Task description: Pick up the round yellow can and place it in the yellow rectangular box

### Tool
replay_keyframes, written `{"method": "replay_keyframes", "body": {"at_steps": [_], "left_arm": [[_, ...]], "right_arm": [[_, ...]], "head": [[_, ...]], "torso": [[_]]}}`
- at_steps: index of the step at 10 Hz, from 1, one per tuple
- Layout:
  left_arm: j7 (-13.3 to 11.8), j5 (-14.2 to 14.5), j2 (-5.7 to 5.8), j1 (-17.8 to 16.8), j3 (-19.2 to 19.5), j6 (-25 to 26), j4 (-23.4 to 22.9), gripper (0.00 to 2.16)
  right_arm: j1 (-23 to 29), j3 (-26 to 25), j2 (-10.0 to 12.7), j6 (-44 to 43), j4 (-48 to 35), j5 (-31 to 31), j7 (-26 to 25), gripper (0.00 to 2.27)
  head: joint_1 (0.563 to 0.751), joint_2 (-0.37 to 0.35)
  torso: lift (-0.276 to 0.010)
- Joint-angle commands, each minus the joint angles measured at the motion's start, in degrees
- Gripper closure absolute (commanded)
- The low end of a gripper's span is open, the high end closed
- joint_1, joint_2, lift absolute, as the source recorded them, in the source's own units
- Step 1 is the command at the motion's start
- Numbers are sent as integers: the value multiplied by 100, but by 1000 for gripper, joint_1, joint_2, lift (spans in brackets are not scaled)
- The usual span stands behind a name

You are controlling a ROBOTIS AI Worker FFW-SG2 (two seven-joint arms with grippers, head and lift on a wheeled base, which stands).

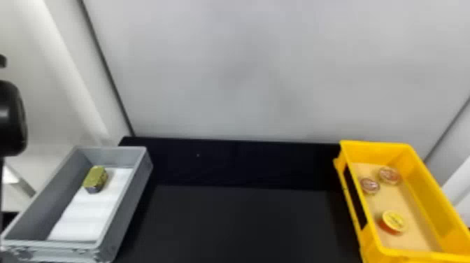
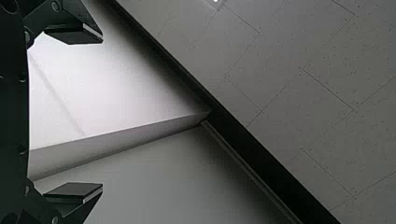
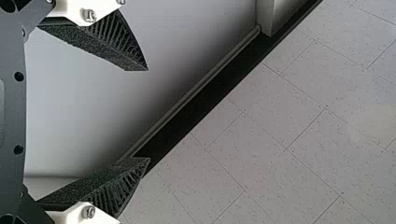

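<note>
The round yellow can (image 1: 393,222), with an orange-red side, rests on the tan floor of the yellow rectangular box (image 1: 433,196), toward its near end, in the head view. At that view's left edge a black part of my left arm (image 1: 12,119) stands high, away from the box. The left gripper (image 2: 100,113) is open in its wrist view, facing walls and ceiling with nothing between its fingers. Also open and holding nothing, the right gripper (image 3: 148,114) faces the wall and ceiling in the right wrist view.
Two round reddish cans, one farther back (image 1: 389,175) and one nearer the inner wall (image 1: 369,186), lie in the yellow box. A grey box (image 1: 127,204) on the left holds a gold-topped block-shaped can (image 1: 95,179) on white lining. Black table (image 1: 241,224) lies between the boxes.
</note>
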Motion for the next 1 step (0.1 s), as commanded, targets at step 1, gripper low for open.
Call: {"method": "replay_keyframes", "body": {"at_steps": [1], "left_arm": [[-6,0,19,-16,-9,21,2,154]], "right_arm": [[2,-2,-2,34,0,0,-2,110]], "head": [[663,54]], "torso": [[-10]]}}
